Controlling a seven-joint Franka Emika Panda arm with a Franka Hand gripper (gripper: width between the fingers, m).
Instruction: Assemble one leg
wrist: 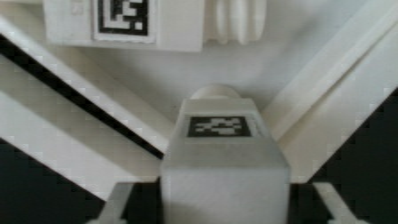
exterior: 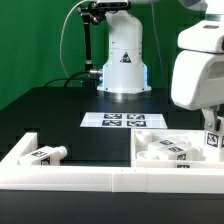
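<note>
In the wrist view a leg [wrist: 222,140], a stubby white post with a square tag on its side face, stands upright between my fingers. My gripper [wrist: 224,208] is closed on the leg. One finger [wrist: 121,200] stands on each side of the leg. A second tagged leg [wrist: 151,20] with a ribbed end lies just beyond it. In the exterior view my gripper [exterior: 212,132] hangs low over the white tray. A tagged piece [exterior: 213,140] shows right under it, and several legs [exterior: 168,150] lie there.
A white wall runs along the front, and a separate white tray sits behind it at the right. One lone leg [exterior: 46,153] lies on the table by the left corner of the white walls. The marker board [exterior: 122,121] lies on the black table before the robot base [exterior: 123,60]. Slanted white walls [wrist: 71,90] flank the leg.
</note>
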